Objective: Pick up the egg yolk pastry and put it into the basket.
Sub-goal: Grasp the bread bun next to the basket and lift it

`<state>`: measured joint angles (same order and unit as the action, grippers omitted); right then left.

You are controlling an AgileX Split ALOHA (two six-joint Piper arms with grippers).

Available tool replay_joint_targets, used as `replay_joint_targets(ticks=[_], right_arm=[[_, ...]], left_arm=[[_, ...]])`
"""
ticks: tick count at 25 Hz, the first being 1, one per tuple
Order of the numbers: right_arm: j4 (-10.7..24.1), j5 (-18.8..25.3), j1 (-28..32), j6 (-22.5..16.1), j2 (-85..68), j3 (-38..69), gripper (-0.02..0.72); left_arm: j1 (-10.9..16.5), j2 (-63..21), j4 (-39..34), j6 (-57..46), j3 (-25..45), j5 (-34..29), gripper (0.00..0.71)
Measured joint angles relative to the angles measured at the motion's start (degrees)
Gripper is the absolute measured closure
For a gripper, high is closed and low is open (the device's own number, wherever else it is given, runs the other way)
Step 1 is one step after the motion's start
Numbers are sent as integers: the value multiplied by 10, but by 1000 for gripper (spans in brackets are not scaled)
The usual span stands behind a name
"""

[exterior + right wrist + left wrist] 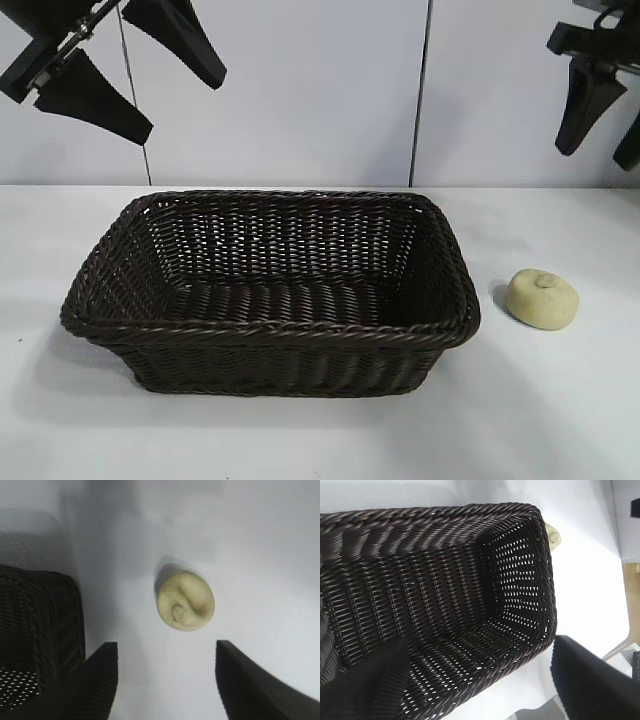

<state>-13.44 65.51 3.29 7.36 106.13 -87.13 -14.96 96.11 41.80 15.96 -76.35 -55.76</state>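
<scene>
Exterior view: egg yolk pastry (542,298) on the white table (560,420), just beside the basket's (270,333) right end wall, apart from it by a narrow strip of bare table, nub up. Round and squat, so no long axis to line up with. Right gripper (607,122) high above, fingers spread wide and pointing down, holding nothing; pastry below and somewhat toward the basket side of it. Left gripper (140,75) high over the basket's far left corner, also spread wide and empty, with the whole basket between it and the pastry. Right arm clearly the nearer; judged the one to make the pick. Left wrist view: mostly basket interior, empty; a sliver of pastry (553,534) showing past the far end of the braided rim (470,510), well apart from this claw. Dark fingers (590,680) at the frame edges, gap between them wide. Right wrist view: pastry (185,601) sitting ahead of the two open fingers (95,680), roughly on the centre line of the gap, not yet between them. Basket corner (40,630) off to one side, close to one finger. Coming move judged a nearly straight descent onto the pastry, keeping the basket-side finger clear of the wicker wall.
</scene>
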Motion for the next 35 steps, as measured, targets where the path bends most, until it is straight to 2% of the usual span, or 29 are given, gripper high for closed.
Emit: replay_joint_targets(ticks=[3, 8, 14, 27, 30, 32, 35], right_arm=[[-1, -21, 0, 4, 0, 29, 155], [-19, -51, 0, 7, 0, 59, 147], [-33, -58, 0, 8, 23, 61, 146], [-59, -105, 0, 13, 146, 61, 147], [-61, -120, 0, 13, 151, 61, 190], [-61, -127, 0, 9, 151, 61, 251], [-58, -128, 0, 2, 151, 61, 384]], left_arm=[[0, 0, 0, 0, 0, 0, 143], [0, 0, 0, 0, 0, 0, 143], [0, 0, 0, 0, 0, 0, 143], [0, 0, 0, 0, 0, 0, 143], [0, 0, 0, 0, 0, 0, 143], [0, 0, 0, 0, 0, 0, 143], [0, 0, 0, 0, 0, 0, 143]])
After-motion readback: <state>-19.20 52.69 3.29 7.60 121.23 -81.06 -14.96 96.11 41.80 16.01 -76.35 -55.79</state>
